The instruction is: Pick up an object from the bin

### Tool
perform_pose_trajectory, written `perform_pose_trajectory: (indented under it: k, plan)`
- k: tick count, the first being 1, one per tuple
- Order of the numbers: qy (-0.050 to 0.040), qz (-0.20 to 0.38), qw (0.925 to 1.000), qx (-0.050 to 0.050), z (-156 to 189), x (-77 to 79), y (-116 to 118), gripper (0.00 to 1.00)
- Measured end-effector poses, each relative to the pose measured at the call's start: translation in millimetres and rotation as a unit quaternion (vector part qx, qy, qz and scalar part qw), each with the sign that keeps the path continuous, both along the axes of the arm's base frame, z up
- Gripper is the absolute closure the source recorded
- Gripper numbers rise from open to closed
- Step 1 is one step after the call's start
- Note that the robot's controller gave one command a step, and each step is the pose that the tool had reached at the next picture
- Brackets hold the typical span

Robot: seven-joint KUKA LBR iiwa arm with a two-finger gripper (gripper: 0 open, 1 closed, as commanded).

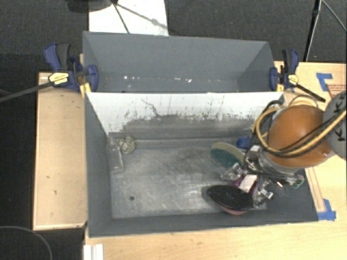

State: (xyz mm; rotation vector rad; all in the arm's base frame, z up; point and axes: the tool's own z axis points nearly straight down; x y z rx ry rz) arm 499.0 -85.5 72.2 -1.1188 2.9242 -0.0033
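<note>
Can't tell if the pincer (250,184) is clenched, but that flat black oval (227,197) beside it could easily skid away.

A robotics lab: a scuffed grey metal bin (162,183) sits mid-frame, a robot arm (295,134) looped with wiring reaches in at right, and cables (313,20) trail across the top.

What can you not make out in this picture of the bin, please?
1. Camera view: whether the tool touches the black oval thing; its own body hides the contact.
2. Camera view: the teal thing, right side behind the arm.
3. Camera view: the small blue thing, mostly behind the arm.
4. Camera view: the pale lump at far left, too small to identify.
</note>
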Motion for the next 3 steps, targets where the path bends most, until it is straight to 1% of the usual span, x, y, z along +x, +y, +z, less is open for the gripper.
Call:
perform_pose_trajectory:
  k: [1,2,3]
  plan:
    - [-0.0029,-0.003,1.0000,0.000,2,2.0,0,1.00]
    - [-0.0048,0.148,0.9890,-0.005,3,6.0,11,1.00]
    - [0.0009,0.179,0.9838,-0.003,149,2.8,19,1.00]
